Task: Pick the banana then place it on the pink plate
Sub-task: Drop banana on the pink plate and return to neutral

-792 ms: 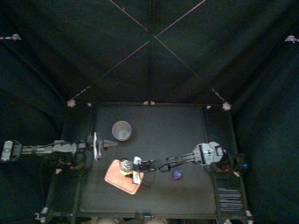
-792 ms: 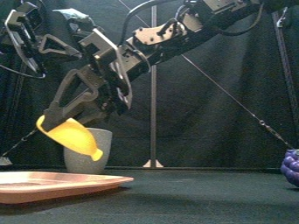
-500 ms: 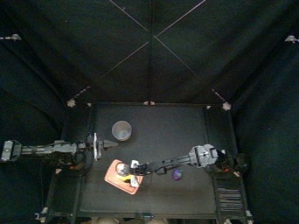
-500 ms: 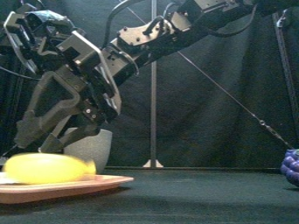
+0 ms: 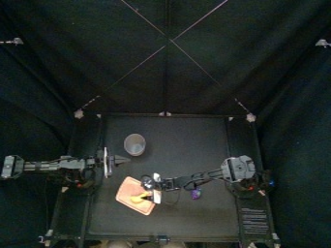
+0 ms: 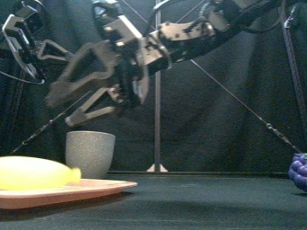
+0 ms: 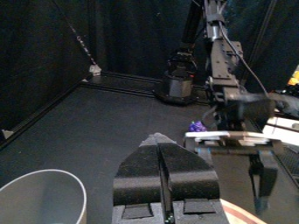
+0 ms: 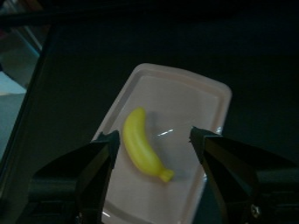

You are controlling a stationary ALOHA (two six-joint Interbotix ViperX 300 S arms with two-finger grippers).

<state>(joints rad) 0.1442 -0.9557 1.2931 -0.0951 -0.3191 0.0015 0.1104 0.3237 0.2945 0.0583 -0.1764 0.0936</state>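
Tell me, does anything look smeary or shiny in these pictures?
Front view: the right gripper is streaked into a smear, while the banana lying on the pink plate looks soft and washed out. Right wrist view: a small pale glint sits on the plate beside the banana. Top view: the table is dim, and the plate and the grey cup stand out.

The banana (image 6: pixel 36 172) is a plain yellow toy, gently curved, lying flat on its side on the pink plate (image 6: pixel 102 188). It is clear of the right gripper (image 6: pixel 96 94), which hangs above it with its 2 jaws spread wide. Seen from that wrist, the banana lies below the gap between the jaws, slantwise across the plate. The plate is a shallow rectangular tray with rounded corners, level under the gripper, its bare end reaching out beyond the jaws
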